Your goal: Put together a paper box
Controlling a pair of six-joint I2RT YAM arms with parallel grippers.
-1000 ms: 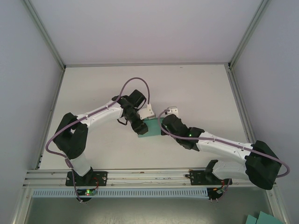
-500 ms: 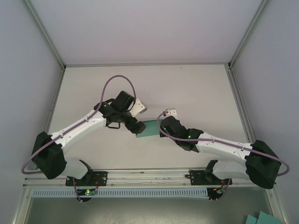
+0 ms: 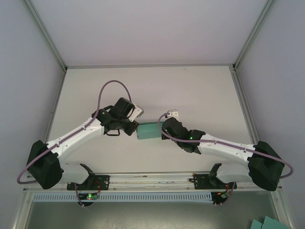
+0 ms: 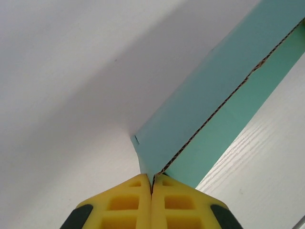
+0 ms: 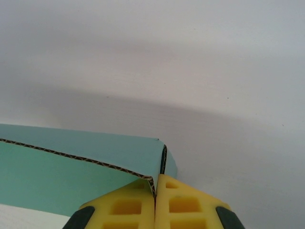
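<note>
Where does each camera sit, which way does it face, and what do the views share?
Top external: above and behind the arms, looking down on the table; both arms show, left gripper and right gripper at opposite ends of the paper box.
Left wrist: on the left arm, facing along its gripper, shut on a box edge.
Right wrist: on the right arm, facing along its gripper, shut on a box corner.
Shared: all three see the box.

Overhead looks down; wrist cameras near paper box [image 3: 148, 131].
</note>
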